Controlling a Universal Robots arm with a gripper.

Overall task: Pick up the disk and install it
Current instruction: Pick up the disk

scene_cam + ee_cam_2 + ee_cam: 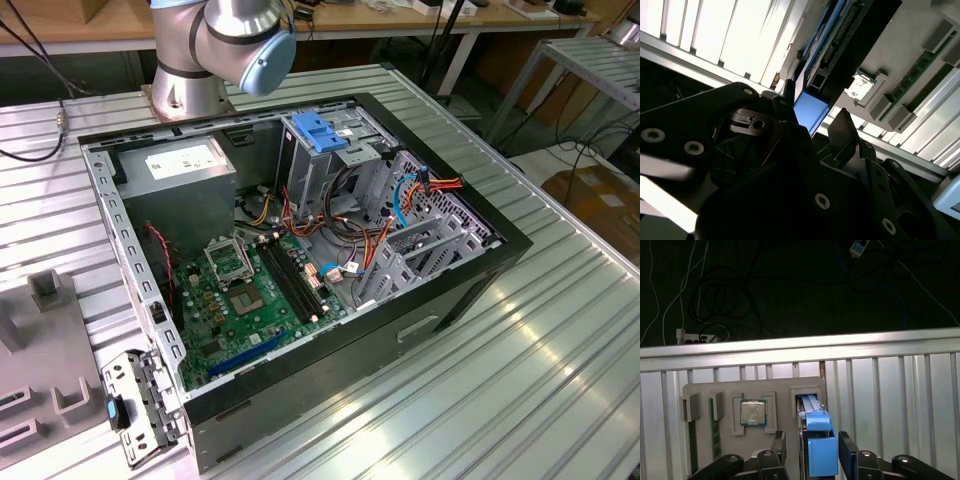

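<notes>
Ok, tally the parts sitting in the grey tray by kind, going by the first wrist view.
Disk: 1
Processor chip: 1
Green memory stick: 1 (the slot beside it is too dark to judge)
Total: 3

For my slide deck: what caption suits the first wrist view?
Open gripper straddling the disk, which stands on edge in a slot of the grey fixture tray.

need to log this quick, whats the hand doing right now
hand: open, straddling the upright disk, with a gap showing on one side.
</notes>
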